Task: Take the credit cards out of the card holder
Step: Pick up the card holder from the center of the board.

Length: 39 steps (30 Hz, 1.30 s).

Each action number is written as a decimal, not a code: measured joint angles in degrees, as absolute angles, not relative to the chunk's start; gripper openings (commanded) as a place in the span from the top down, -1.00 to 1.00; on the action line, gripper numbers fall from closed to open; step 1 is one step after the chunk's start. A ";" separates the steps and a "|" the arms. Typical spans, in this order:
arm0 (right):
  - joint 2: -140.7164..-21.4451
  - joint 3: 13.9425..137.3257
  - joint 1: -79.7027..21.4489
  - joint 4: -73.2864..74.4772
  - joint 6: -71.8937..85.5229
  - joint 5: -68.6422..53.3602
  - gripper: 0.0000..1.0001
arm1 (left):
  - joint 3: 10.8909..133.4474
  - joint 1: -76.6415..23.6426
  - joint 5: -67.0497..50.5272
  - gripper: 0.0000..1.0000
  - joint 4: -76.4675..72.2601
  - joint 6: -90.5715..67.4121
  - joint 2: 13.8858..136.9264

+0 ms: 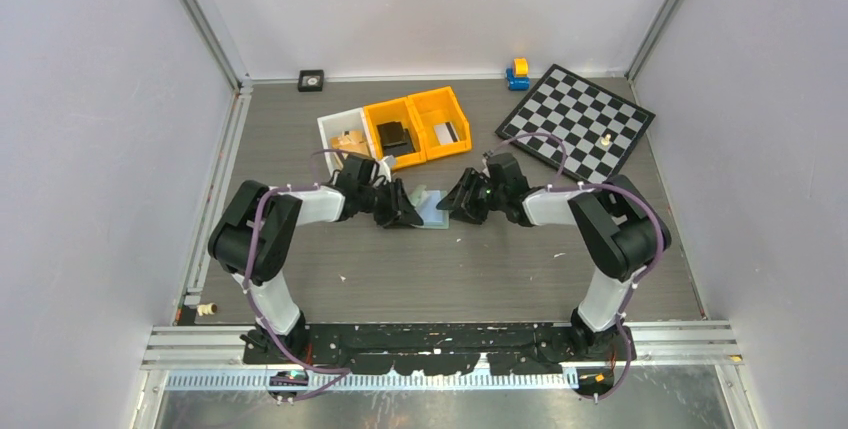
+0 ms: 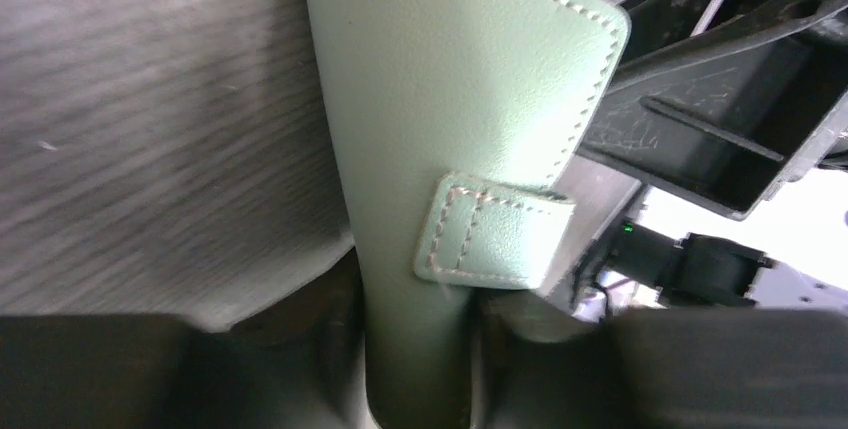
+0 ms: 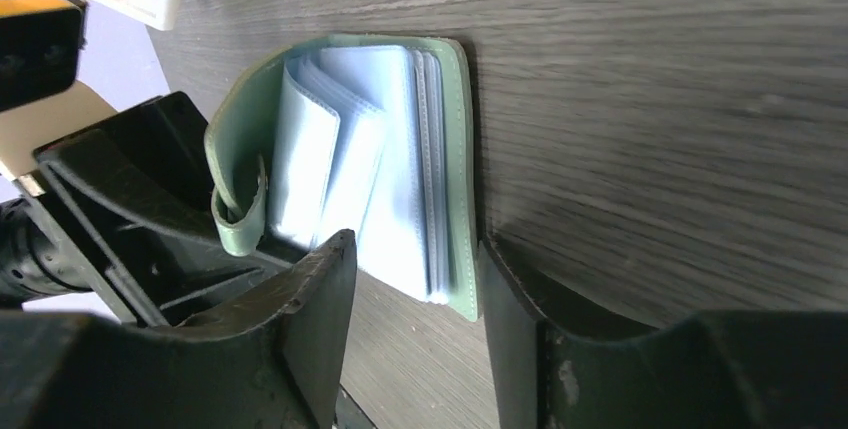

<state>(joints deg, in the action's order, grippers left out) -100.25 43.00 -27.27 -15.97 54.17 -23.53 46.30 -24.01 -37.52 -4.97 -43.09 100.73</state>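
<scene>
Left gripper (image 1: 403,207) is partly open around the card holder's (image 2: 450,79) sage-green cover, with that flap stood up and the snap tab (image 2: 495,234) sticking off its edge. The right gripper (image 3: 415,249) straddles the ends of the clear blue sleeves (image 3: 380,149) and the flat cover. Can't tell if it's actually pinching.

The holder is open mid-table (image 1: 450,269), between both grippers, with bare wood nearer the arm bases.

Behind it:
- a white bin (image 1: 322,134) with something tan
- an orange bin (image 1: 370,134) with a black block
- another orange bin (image 1: 440,94) with a pale card-looking thing

Checkerboard (image 1: 560,109) is off to the right.
</scene>
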 measured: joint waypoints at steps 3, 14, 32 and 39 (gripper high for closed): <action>-102.98 45.08 -28.84 -16.60 54.08 -23.79 0.24 | 47.94 -24.36 -35.24 -0.20 -1.72 -41.25 100.73; -104.49 45.43 -29.21 -17.08 54.28 -23.83 0.53 | 56.45 -29.17 -24.49 -0.54 8.97 -35.18 101.01; -105.25 43.48 -29.63 -21.82 55.70 -24.38 0.64 | 67.79 -38.13 -2.26 -0.99 22.59 -26.24 105.06; -105.25 43.42 -29.91 -21.85 55.70 -24.40 0.66 | 63.83 -40.21 0.10 -1.00 23.79 -22.65 101.14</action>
